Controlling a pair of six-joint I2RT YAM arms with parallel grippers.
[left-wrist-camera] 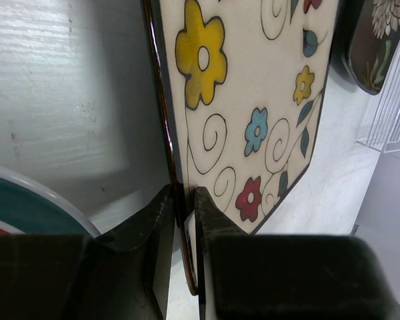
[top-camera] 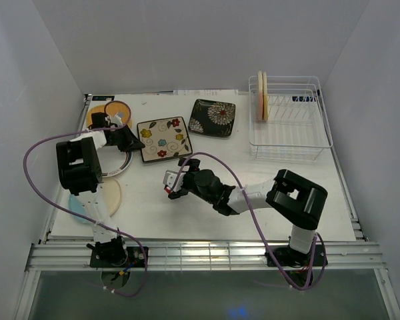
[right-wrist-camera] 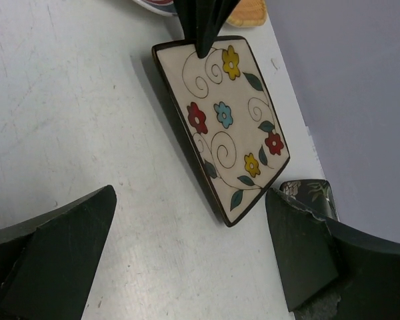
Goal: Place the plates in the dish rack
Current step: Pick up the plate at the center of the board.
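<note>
Left gripper (left-wrist-camera: 185,200) clamped on rim of cream floral plate (left-wrist-camera: 253,100), mid-table (top-camera: 153,213), beside black floral plate (top-camera: 213,117). Right gripper (right-wrist-camera: 190,220) spread wide, empty, close by. Dish rack (top-camera: 290,137) far right (two round plates (top-camera: 261,97) standing inside).

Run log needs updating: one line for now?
left hand shut on cream floral plate edge | right hand open, empty | dish rack holds two plates

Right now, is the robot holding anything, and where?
The left fingers pinch the cream floral plate by its rim; the right fingers hold nothing.
</note>
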